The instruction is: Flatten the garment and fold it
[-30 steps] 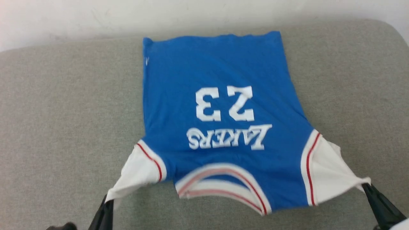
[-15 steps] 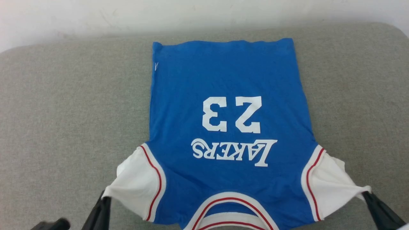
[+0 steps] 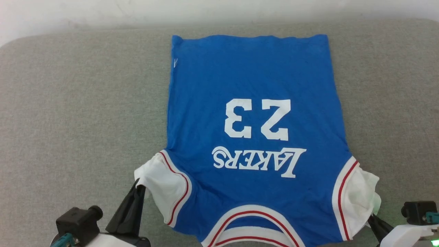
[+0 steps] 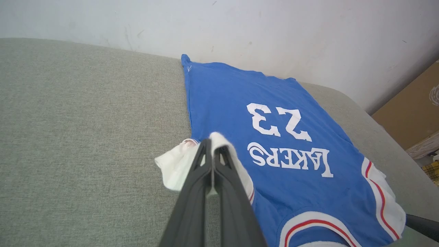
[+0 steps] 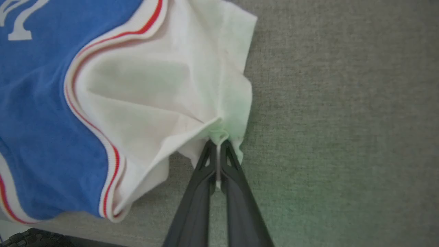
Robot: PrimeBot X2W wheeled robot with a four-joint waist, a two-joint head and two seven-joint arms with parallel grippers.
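Observation:
The garment (image 3: 253, 85), a bright blue T-shirt printed "23" and "LAKERS", lies spread on a grey padded surface (image 3: 75, 113) with its collar toward me. White sleeves edged with red stripes bunch at both near corners. My left gripper (image 3: 140, 186) is shut on the left white sleeve (image 4: 178, 164), pinching its cloth at the fingertips (image 4: 214, 144). Over on the other side, my right gripper (image 3: 372, 216) is shut on the right white sleeve (image 5: 154, 89), the fabric gathered into the tips (image 5: 217, 139).
A pale wall (image 3: 219, 10) runs behind the grey surface's far edge. In the left wrist view a brown cardboard box (image 4: 411, 113) stands past the surface's right end. Bare grey padding lies left and right of the shirt.
Both grippers moved inward toward the shirt, so the stretched sleeves went slack and bunched. The shirt body now lies flatter and straighter. The head camera also shifted.

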